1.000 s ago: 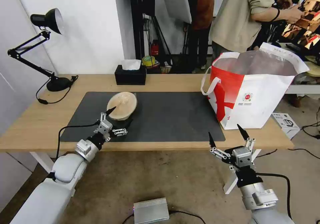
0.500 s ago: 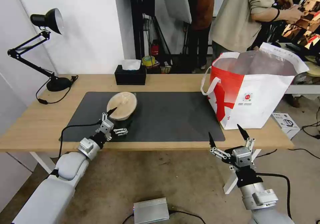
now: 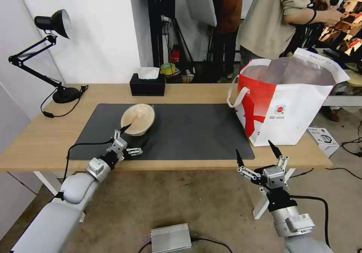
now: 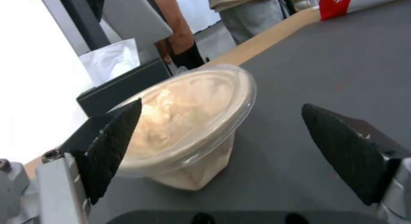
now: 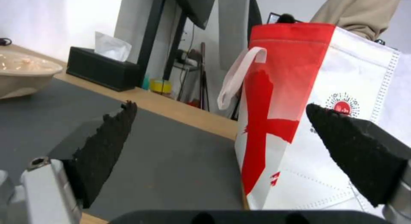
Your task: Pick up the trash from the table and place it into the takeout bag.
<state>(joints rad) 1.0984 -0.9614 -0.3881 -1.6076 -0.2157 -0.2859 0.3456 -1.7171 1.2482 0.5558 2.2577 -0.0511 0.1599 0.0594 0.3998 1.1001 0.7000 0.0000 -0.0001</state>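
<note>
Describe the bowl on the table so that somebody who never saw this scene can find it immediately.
Start from the long light-wood table and its dark grey mat. On the mat's left part, in front of the black tissue box, sits the tan bowl, tilted, just ahead of the open left hand. It is the only food container on the mat, under a clear lid.

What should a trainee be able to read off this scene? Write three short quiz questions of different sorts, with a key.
1. True or false: the left gripper has its jaws shut on the lidded paper bowl.
2. The takeout bag stands: A on the floor; B on the table; C on a chair.
3. Which gripper hangs in front of the table edge, near the bag?

Key: 1 false, the jaws are open, around the bowl's near side. 2 B, at the table's right end. 3 the right gripper, jaws open.
</note>
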